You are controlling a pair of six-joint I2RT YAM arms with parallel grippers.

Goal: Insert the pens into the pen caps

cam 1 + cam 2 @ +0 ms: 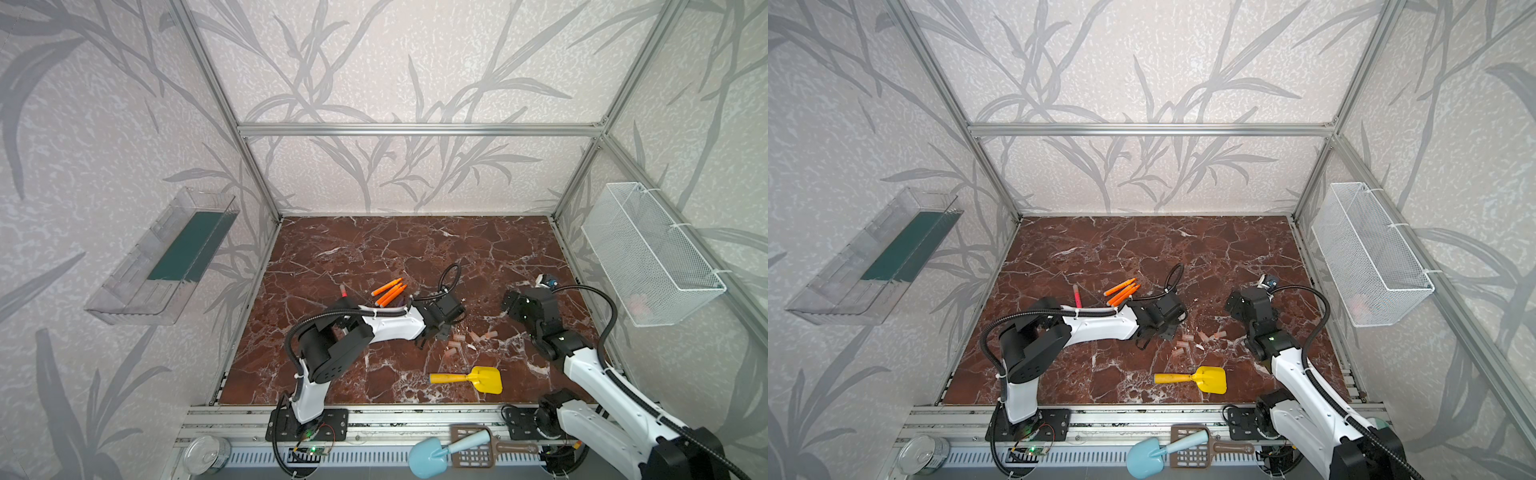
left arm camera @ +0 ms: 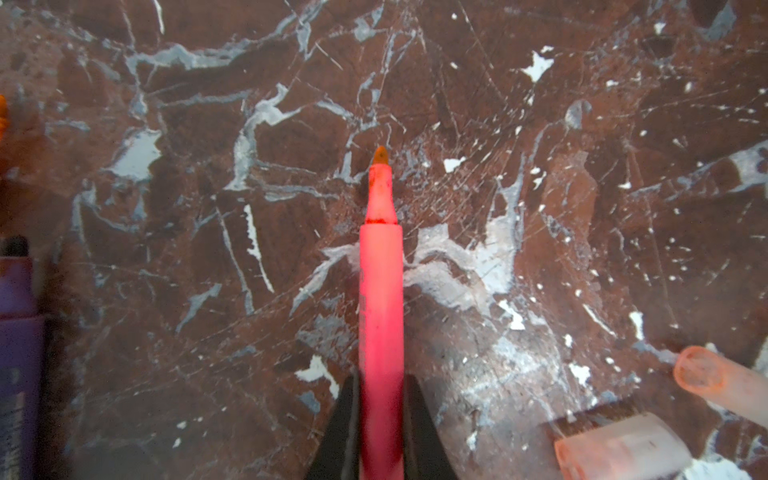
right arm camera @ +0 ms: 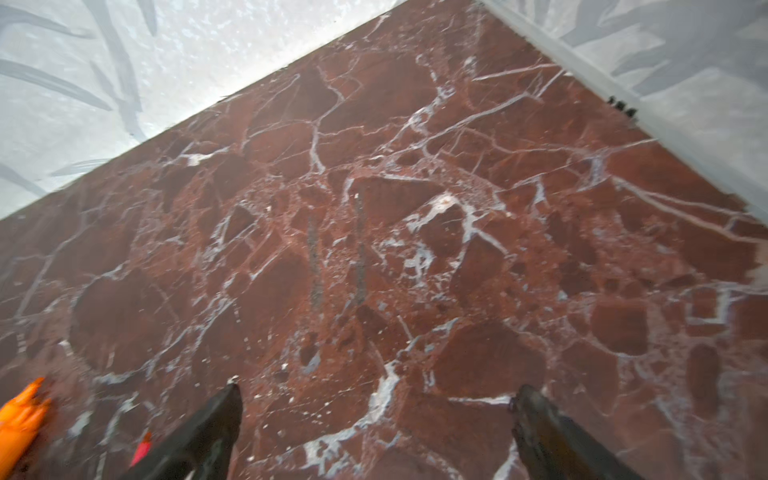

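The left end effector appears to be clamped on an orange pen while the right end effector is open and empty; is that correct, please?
Not quite: the pen clamped in the left end effector is pink-red, not orange, as the left wrist view shows. The right end effector is indeed open and empty.

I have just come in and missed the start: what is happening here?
The left gripper is shut on a slim pink-red marker pen, uncapped. The short translucent pinkish pen caps lie loose on the red marble table beside it. The right gripper hangs open and empty. Three orange pens lie farther back.
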